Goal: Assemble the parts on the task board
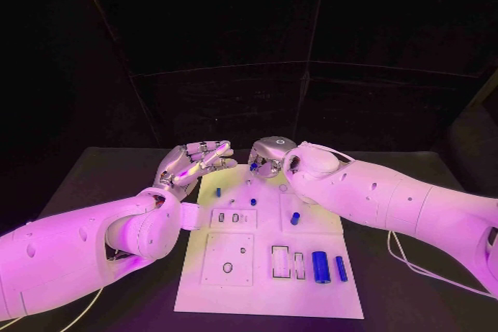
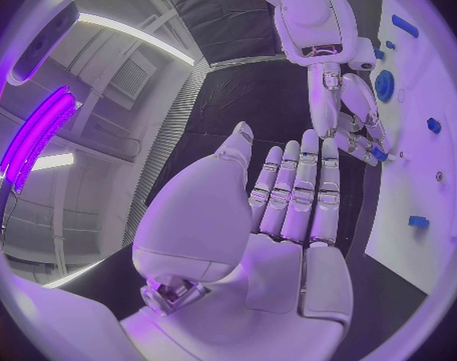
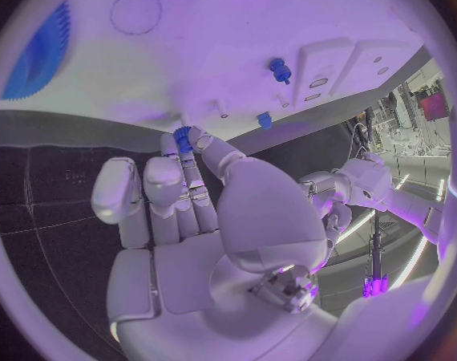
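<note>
We see our right hand (image 3: 204, 217) pinching a small blue part (image 3: 183, 139) at the far edge of the white board (image 1: 311, 289); our left hand (image 2: 279, 217) is released, fingers straight.

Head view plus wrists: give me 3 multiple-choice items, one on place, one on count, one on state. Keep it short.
1. Where is the right hand?
A. Over the far end of the board
B. Over the near end of the board
C. Off to the side, resting on the black table

2. How many long blue cylinders lie side by side at the board's near right?
A. One
B. Two
C. Four

3. What state is the left hand in?
A. Holding a blue part
B. Open, holding nothing
C. Pressed flat on the board

Key:
1 A: the right hand is at the far end of the board, pinching a small blue part in its fingers.
2 B: two long blue cylinders lie together there.
3 B: the left hand has spread fingers and a bare palm.
</note>
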